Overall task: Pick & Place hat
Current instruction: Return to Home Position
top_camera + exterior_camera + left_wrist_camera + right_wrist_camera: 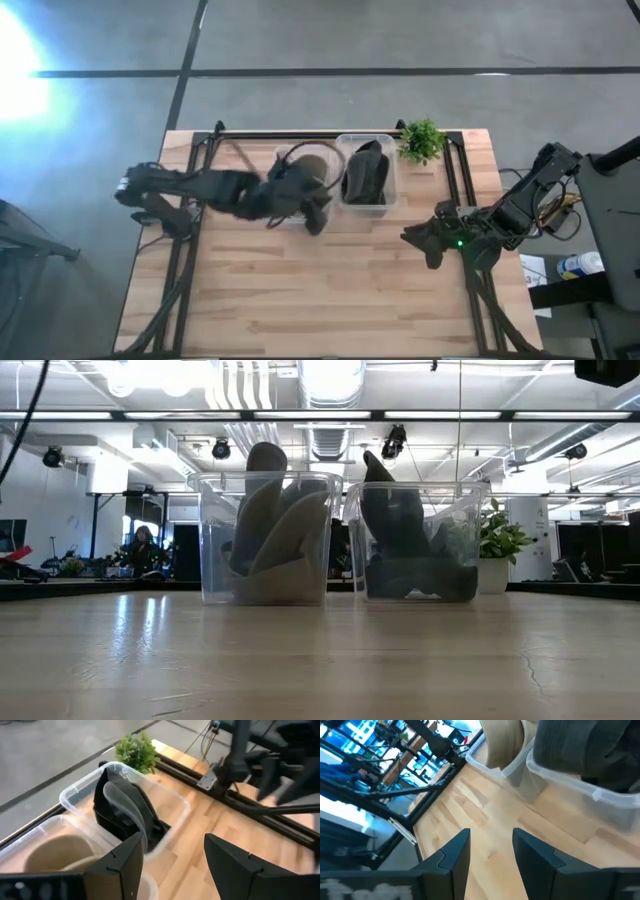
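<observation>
Two clear bins stand side by side at the table's far middle. The left bin [300, 180] holds tan hats [270, 525] standing on edge, leaning on its walls. The right bin [367, 172] holds dark hats [125, 810], also upright inside it. My left gripper [318, 215] [172, 840] is open and empty, hovering at the near right corner of the tan-hat bin. My right gripper [415, 240] [491, 832] is open and empty over bare table, right of and nearer than the bins. Neither gripper shows in the low view.
A small potted plant [422, 140] stands at the far edge, right of the dark-hat bin. Black frame rails [455, 170] run along the table's left, right and far sides. The near half of the wooden table [320, 300] is bare wood.
</observation>
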`<act>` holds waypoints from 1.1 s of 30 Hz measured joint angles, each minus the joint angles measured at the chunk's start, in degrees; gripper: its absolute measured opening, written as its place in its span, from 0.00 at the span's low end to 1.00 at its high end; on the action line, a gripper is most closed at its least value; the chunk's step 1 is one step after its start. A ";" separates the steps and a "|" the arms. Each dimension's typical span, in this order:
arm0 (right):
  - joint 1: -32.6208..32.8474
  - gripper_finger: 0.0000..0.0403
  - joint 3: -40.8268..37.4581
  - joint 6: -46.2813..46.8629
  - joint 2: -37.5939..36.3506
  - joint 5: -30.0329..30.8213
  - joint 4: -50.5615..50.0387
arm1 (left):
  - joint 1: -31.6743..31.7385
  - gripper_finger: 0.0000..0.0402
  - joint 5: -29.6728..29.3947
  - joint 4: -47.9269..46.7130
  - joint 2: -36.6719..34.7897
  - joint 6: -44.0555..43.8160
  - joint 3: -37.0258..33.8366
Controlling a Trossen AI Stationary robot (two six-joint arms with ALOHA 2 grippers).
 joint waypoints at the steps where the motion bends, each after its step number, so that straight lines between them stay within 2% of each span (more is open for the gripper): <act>1: 0.00 0.36 0.00 0.94 -0.14 -0.26 0.04 | -1.29 0.50 -0.83 -0.12 -1.34 -1.04 -0.81; 5: 0.09 0.36 0.02 1.65 -0.65 -2.69 0.89 | -5.32 0.50 -2.83 1.06 -6.69 -8.71 -4.38; 8: 0.13 0.36 0.02 -9.91 -0.55 -3.51 6.57 | -8.10 0.50 -2.16 5.90 -8.99 -5.21 -9.08; 11: -1.47 0.36 -0.72 -21.12 -1.18 -9.84 14.16 | -8.64 0.50 6.33 17.03 -11.12 -0.97 -16.20; 16: -6.33 0.36 -7.57 -30.92 -2.69 -21.93 30.98 | -5.86 0.50 23.87 49.46 -14.30 6.53 -32.75; 18: -9.23 0.36 -11.73 -34.08 -3.81 -29.84 39.50 | -4.40 0.50 28.06 60.62 -14.40 7.20 -39.12; 20: -12.19 0.36 -16.02 -36.56 -4.78 -36.71 47.37 | -3.23 0.50 30.07 67.52 -15.03 6.29 -44.78; 22: -14.91 0.36 -20.35 -37.00 -6.61 -38.80 51.84 | -1.93 0.50 30.39 70.43 -16.77 4.39 -49.18; 25: -18.49 0.36 -25.96 -36.97 -10.36 -38.83 56.73 | -0.40 0.50 30.20 70.11 -20.62 1.34 -55.67; 33: -20.50 0.36 -35.78 -40.02 -21.58 -38.60 57.34 | 1.02 0.50 28.79 71.07 -36.85 -0.88 -70.88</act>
